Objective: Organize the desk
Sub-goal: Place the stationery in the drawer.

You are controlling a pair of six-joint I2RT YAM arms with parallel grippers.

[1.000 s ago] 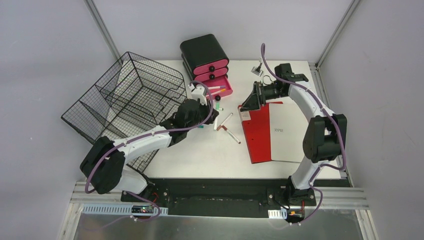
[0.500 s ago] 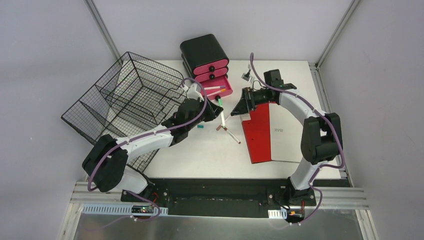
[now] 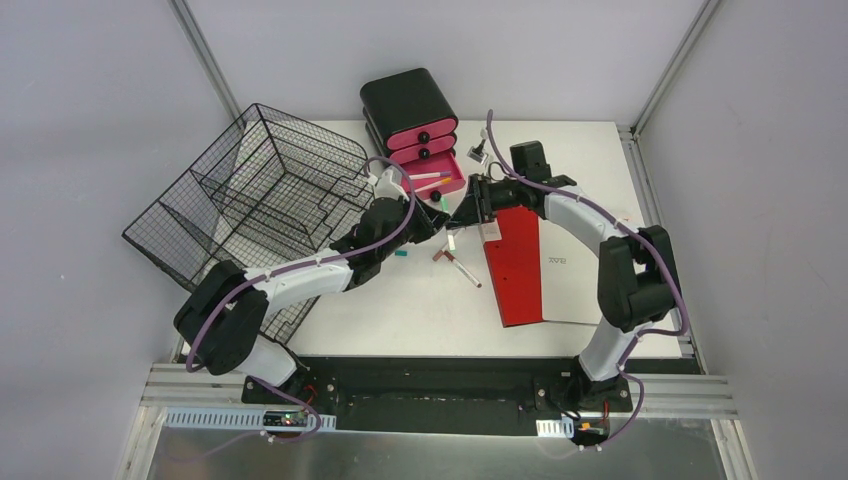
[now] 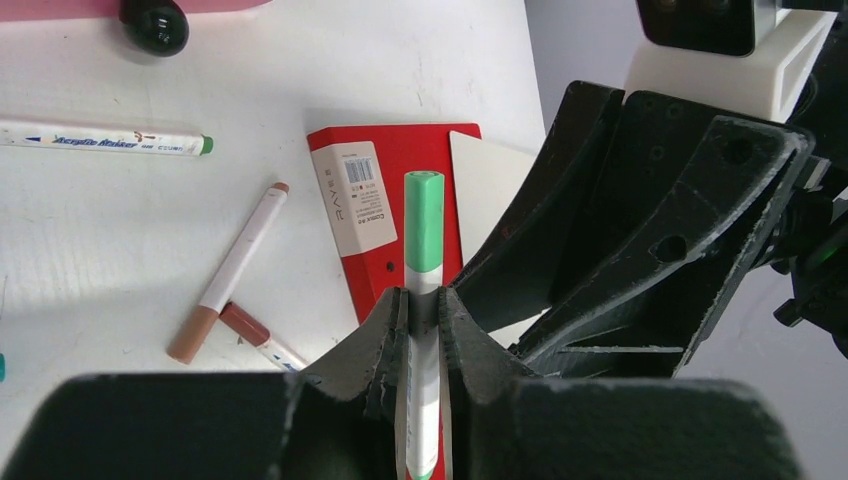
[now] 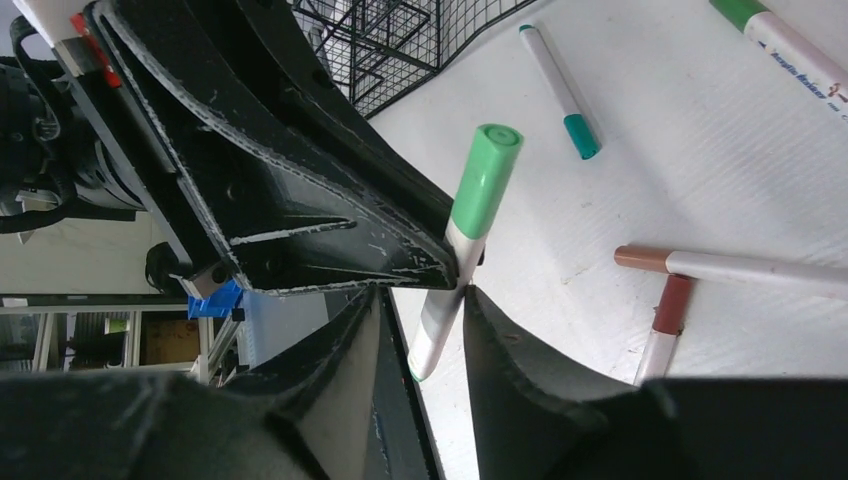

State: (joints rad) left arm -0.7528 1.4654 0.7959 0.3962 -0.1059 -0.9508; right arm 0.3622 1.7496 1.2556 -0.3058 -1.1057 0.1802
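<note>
Left gripper (image 4: pixel 422 310) is clamped on a white-barrelled, green-capped marker (image 4: pixel 423 235), held aloft over the large white desk (image 3: pixel 420 300), cap past the fingertips. Right gripper (image 5: pixel 420 320) faces it closely, jaws set narrow either side of the barrel; cannot tell whether they grip. Judged a handover: the marker's long axis runs up between the right jaws.

Black drawer unit with pink fronts (image 3: pixel 410 115): open lowest drawer (image 3: pixel 440 182) holds pens. Black wire basket (image 3: pixel 260 190) sits left. Brown-capped markers (image 3: pixel 455 262) lie loose.
</note>
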